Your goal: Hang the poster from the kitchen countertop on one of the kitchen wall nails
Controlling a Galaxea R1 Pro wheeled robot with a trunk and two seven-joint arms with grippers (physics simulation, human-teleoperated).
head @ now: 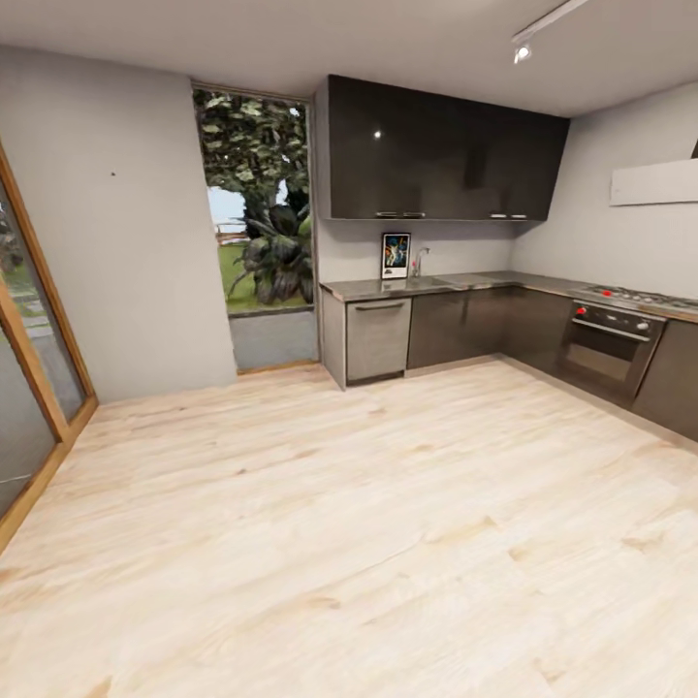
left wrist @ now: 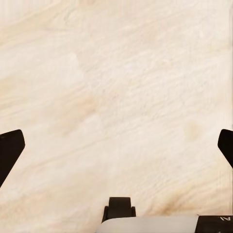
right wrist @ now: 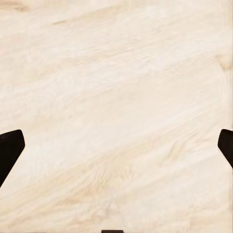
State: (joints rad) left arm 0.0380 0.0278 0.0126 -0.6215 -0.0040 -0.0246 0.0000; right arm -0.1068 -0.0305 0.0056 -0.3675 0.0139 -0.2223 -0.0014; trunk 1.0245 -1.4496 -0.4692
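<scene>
The poster (head: 396, 256) is seen far across the room, standing upright on the kitchen countertop (head: 465, 282) and leaned against the wall, just beside the tap (head: 421, 262). Dark cupboards (head: 441, 155) are hung above it, and an oven (head: 609, 347) is set to the right. A light wood floor (head: 339, 523) is spread in between. The left gripper (left wrist: 116, 145) is held wide open over the floor. The right gripper (right wrist: 116, 145) is held wide open too, with nothing in it.

pale wood-grain floor (head: 368, 543), glossy black cabinets (head: 436, 155), grey walls (head: 126, 242)
</scene>
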